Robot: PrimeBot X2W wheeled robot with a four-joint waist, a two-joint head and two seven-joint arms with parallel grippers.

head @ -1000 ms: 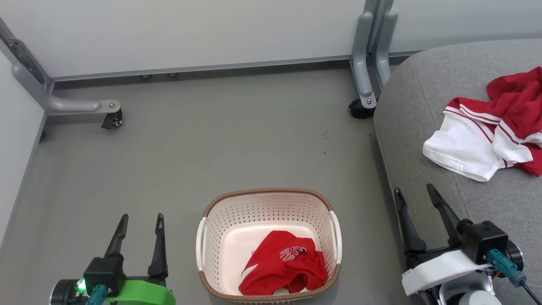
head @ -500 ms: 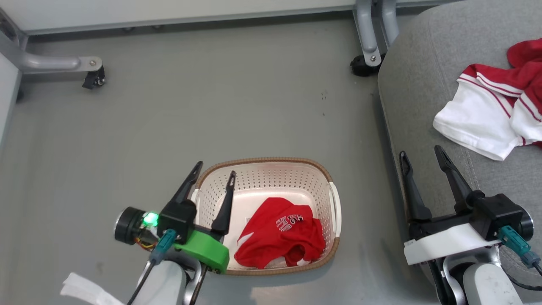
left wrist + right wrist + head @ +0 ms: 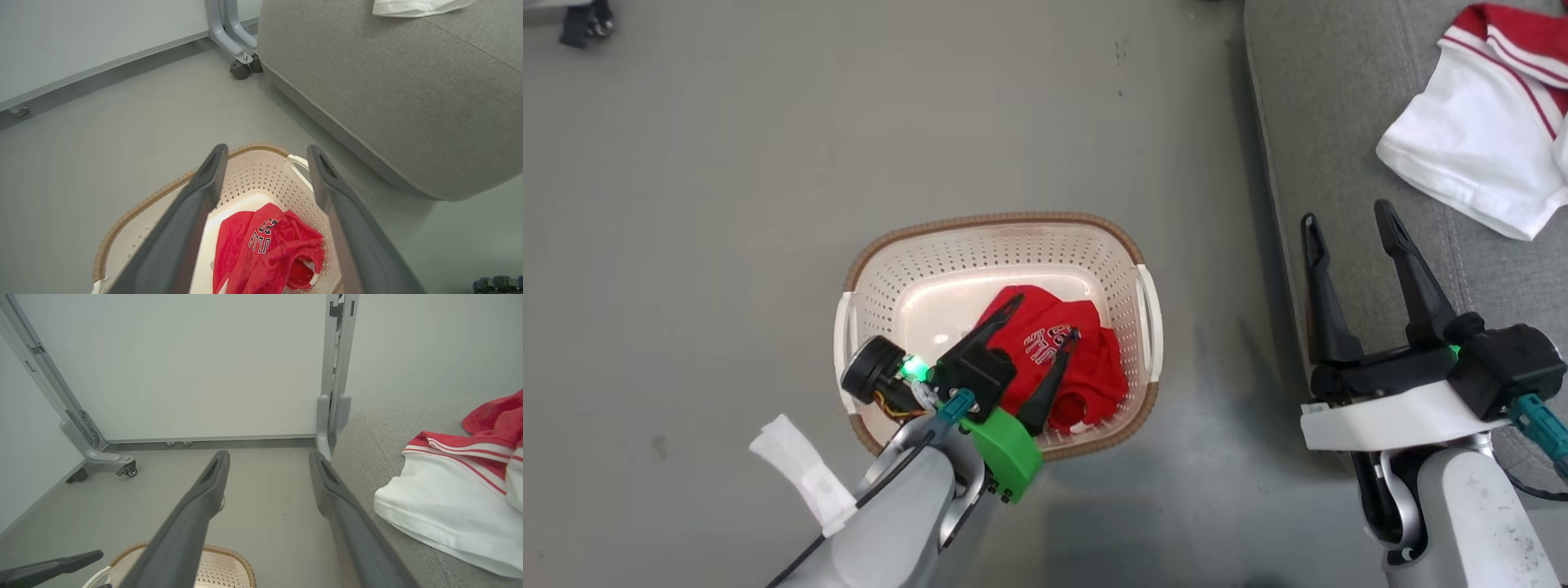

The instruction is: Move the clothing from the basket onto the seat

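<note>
Find one soft red sports garment [image 3: 1098, 363] with white lettering crumpled on the bottom of the oval cream perforated plastic basket [image 3: 988, 222] with brown woven-look rim, toward its right and near side. Note the basket standing on the grey floor [image 3: 768, 163], near the large grey fabric seat cushion [image 3: 1339, 122]. Note a second garment [image 3: 1470, 139], white panel with red-striped trim, already lying on that cushion. Record the left gripper [image 3: 1048, 316] poised over the red sports garment [image 3: 261, 245], both dark fingers spread, nothing held. Record the right gripper [image 3: 1346, 212] likewise spread and empty, near the cushion's edge. Judge the cloth light, limp and not fragile, likely to drape and trail over the rim when lifted. Expect the basket [image 3: 261, 175] to be light enough to shift if fabric snags. Suggest pinching a raised fold beside the lettering, deep enough to gather several layers. Cannot tell from the head view whether the fingertips touch the fabric, though the left wrist view suggests a gap. Cannot make out anything beneath the bunch, nor read the lettering in full. Lose the far part of the second garment [image 3: 433, 498] past the frame edge.
</note>
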